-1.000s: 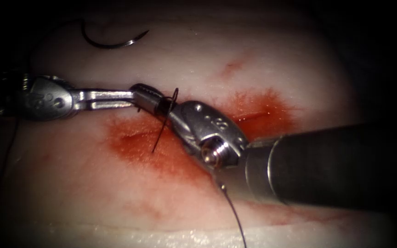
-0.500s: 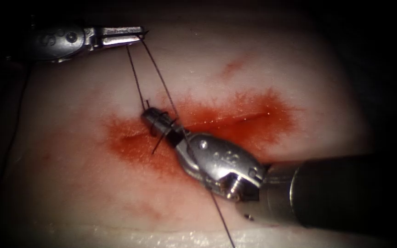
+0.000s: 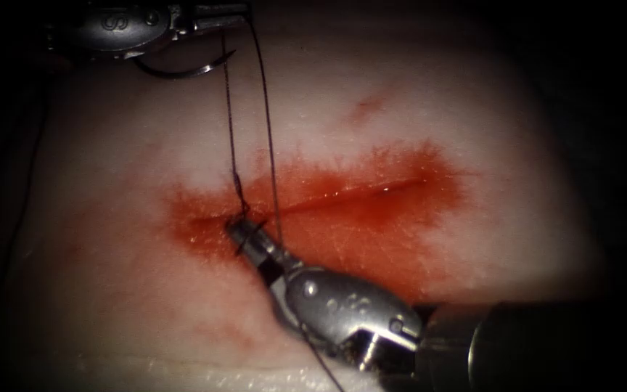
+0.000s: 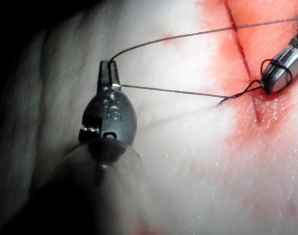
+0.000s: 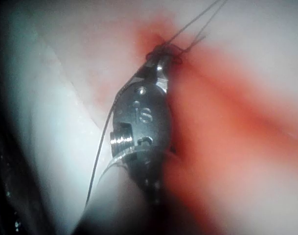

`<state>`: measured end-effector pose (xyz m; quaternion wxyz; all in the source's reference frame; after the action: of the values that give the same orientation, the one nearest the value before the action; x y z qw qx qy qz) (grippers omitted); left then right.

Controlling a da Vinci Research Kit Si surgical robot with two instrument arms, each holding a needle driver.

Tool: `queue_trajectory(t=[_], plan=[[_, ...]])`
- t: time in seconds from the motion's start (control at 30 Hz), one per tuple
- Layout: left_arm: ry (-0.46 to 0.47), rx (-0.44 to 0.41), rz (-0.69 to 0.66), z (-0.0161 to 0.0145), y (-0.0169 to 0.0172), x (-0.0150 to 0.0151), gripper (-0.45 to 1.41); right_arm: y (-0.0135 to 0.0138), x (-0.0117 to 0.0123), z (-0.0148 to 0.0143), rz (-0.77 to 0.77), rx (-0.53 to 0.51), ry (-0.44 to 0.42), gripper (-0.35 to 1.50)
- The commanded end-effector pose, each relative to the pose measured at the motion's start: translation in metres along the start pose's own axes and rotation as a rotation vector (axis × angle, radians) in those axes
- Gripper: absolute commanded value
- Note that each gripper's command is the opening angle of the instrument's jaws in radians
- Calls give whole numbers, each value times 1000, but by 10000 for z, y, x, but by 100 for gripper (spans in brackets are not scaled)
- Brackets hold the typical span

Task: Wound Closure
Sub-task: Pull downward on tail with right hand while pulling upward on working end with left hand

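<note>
The left tool [image 3: 235,10], out toward eleven o'clock at the far edge of the tissue [image 3: 473,109], has its jaws closed on the thread [image 3: 228,116]; the left wrist view shows the same tool [image 4: 108,66] pinching the thread [image 4: 168,89] at its tips, with two strands leaving them toward the cut. Over the last second this tool has travelled from beside the wound's left end up to that far edge, drawing the strands taut behind it. Just below it, also near eleven o'clock, the needle [image 3: 183,70] lies free on the pale tissue, held by neither tool and not in the tissue. The two strands run down from there to the cut [image 3: 342,192], a dark line across the red fluid [image 3: 371,232], and meet near the cut's left end, where a short thread tail [image 3: 242,245] sticks out. There the right tool [image 3: 239,232], coming in from five o'clock, has its jaws closed on the thread with a loop wound round them; the right wrist view shows its tip [image 5: 161,58] against the red patch with strands leading away, and another strand [image 5: 101,147] trailing back alongside its wrist
</note>
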<state>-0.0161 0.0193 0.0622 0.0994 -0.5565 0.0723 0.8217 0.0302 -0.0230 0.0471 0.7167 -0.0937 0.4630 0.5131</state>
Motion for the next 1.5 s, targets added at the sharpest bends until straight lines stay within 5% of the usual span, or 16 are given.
queue_trajectory(t=[0.03,0.53,1.5], plan=[[-4,0,8,10,-3,-3,-45,-11,-5,-1,-14,4,-1,-35],[-17,45,11,18,-36,-7,-45,-36,4,-35,-48,23,-11,-35],[-23,127,6,41,-75,-8,-45,-64,-17,-91,-72,73,0,-35]])
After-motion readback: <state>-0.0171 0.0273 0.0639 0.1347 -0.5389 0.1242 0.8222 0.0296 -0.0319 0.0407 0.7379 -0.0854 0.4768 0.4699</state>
